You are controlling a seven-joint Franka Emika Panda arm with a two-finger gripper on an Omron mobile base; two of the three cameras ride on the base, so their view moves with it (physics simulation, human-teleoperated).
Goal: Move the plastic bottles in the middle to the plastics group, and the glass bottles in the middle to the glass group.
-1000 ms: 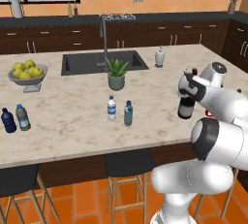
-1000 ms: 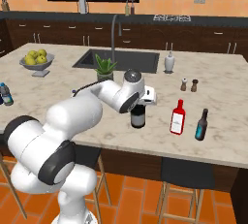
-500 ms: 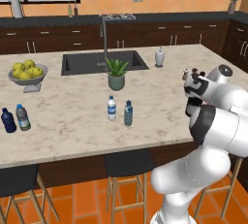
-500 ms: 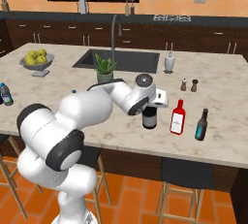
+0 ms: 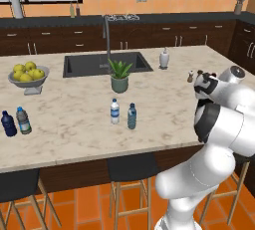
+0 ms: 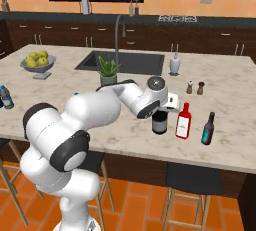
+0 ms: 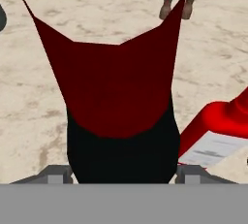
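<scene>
The wine bottle (image 6: 160,122) is held upright over the marble table (image 6: 125,130), just left of the red bottle (image 6: 183,121), with the dark teal bottle (image 6: 208,129) a little further right of that. In the hand view its dark body and red foil neck (image 7: 114,92) sit between the two finger tips, and the red bottle (image 7: 218,128) lies close at the right. The claw (image 6: 165,106) is around the top of the wine bottle, jaws set wide on either side of it, holding the glass.

Well to the left of the wine bottle, near the table's middle, the whitish water bottle (image 5: 115,111) and the teal-blue water bottle (image 5: 132,116) stand side by side, in front of a potted plant (image 5: 119,76). Far left near the table's edge stand the navy bottle (image 5: 8,123) and the greyish bottle (image 5: 23,120), with a fruit bowl (image 5: 29,76) behind them. Behind the wine bottle are salt and pepper shakers (image 6: 195,87), a soap dispenser (image 6: 175,65) and a dark sink (image 6: 122,62). Dark cabinets and orange walls close the room; stools stand on an orange tile floor.

The white arm (image 6: 100,110) reaches rightward from its base, its wrist low over the wine bottle.
</scene>
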